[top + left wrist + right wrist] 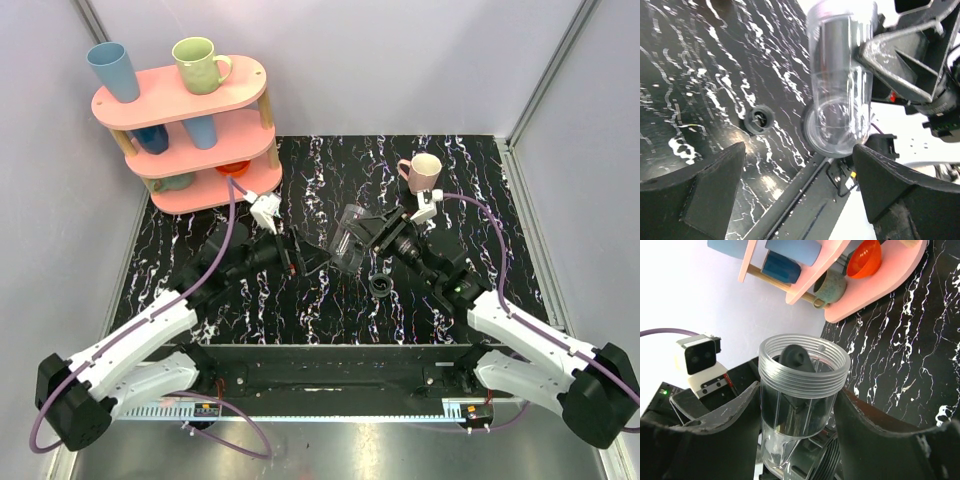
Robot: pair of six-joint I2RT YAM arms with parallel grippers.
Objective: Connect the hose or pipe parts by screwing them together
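My right gripper (372, 236) is shut on a short translucent tube (350, 232), holding it above the middle of the table. In the right wrist view the fingers (725, 410) clamp the tube (800, 385) on both sides, with its threaded rim pointing toward the camera. My left gripper (303, 254) faces the tube's other end, open and holding nothing. The left wrist view shows the tube's closed end (840, 85) just past its spread fingertips (905, 195). The small black ring fitting (381, 287) lies loose on the marbled black table (759, 120), below the tube.
A pink three-tier shelf (240, 92) with mugs and cups stands at the back left. A pink mug (425, 172) sits behind the right gripper. Grey walls close in the table at the back and both sides.
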